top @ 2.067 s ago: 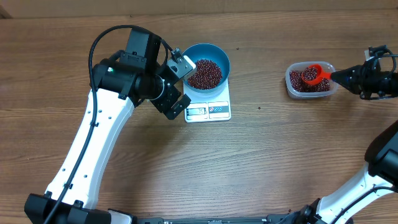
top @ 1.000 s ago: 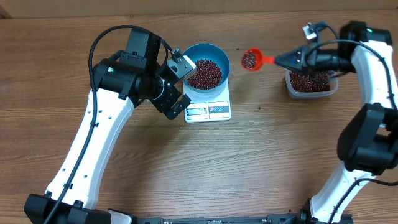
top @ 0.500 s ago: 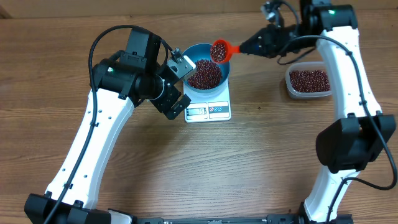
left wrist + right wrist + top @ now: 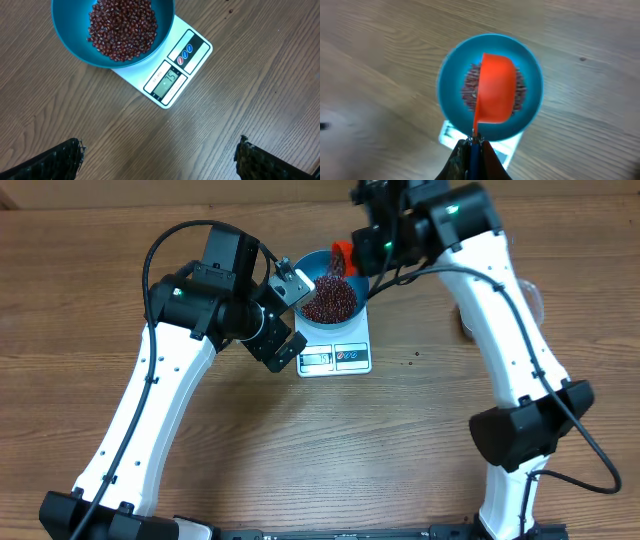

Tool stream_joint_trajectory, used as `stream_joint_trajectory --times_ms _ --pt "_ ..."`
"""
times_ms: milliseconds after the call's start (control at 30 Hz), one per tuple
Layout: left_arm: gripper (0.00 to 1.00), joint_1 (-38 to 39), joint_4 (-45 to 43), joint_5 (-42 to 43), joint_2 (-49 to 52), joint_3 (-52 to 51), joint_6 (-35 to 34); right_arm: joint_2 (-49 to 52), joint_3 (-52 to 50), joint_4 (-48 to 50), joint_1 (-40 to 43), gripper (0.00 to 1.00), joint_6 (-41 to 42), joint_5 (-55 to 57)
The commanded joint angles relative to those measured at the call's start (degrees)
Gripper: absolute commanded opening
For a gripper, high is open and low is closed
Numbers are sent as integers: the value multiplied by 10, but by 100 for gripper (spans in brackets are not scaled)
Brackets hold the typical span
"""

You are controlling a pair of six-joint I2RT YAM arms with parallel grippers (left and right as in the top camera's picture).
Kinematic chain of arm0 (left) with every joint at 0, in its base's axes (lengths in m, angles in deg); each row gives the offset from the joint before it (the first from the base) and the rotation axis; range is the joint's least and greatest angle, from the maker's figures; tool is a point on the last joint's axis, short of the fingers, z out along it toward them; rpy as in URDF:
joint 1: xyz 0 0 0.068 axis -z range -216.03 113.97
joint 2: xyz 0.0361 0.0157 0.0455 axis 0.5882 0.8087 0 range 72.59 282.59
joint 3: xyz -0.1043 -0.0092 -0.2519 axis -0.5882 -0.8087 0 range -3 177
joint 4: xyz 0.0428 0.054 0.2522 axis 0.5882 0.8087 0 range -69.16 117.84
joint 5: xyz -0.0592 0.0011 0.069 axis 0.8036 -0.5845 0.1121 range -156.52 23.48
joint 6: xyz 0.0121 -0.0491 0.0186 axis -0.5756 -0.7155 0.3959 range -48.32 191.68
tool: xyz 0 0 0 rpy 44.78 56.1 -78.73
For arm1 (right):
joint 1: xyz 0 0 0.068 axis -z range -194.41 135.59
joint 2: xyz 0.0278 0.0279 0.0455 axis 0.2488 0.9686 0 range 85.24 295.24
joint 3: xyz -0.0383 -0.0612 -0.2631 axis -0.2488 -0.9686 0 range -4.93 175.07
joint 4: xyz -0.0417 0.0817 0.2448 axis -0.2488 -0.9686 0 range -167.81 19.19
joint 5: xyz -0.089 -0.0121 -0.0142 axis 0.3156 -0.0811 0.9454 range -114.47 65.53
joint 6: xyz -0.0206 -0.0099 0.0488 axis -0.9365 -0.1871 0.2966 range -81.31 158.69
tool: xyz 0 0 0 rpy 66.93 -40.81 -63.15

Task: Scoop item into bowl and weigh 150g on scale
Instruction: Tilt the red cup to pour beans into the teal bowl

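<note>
You see a heap of tiny, oval, dark red-brown beans (image 4: 122, 27) lying in the round blue bowl (image 4: 67, 37). The bowl sits on the back part of the flat white scale (image 4: 167, 82). Your right gripper (image 4: 472, 146) pinches the red scoop (image 4: 495, 90) by its thin handle, tipped over the bowl. Your left gripper (image 4: 160, 152) hangs spread wide beside the scale, holding nothing.
</note>
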Motion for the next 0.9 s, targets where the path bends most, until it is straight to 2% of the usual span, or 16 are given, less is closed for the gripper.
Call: stream_joint_trajectory --times_ms 0,133,867 --pt "100 -2 0 0 3 -3 9 1 19 1 -22 4 6 121" --pt "100 -2 0 0 3 -3 9 1 19 5 -40 4 6 165" --pt "100 -2 0 1 3 -3 9 2 18 10 -69 4 6 158"
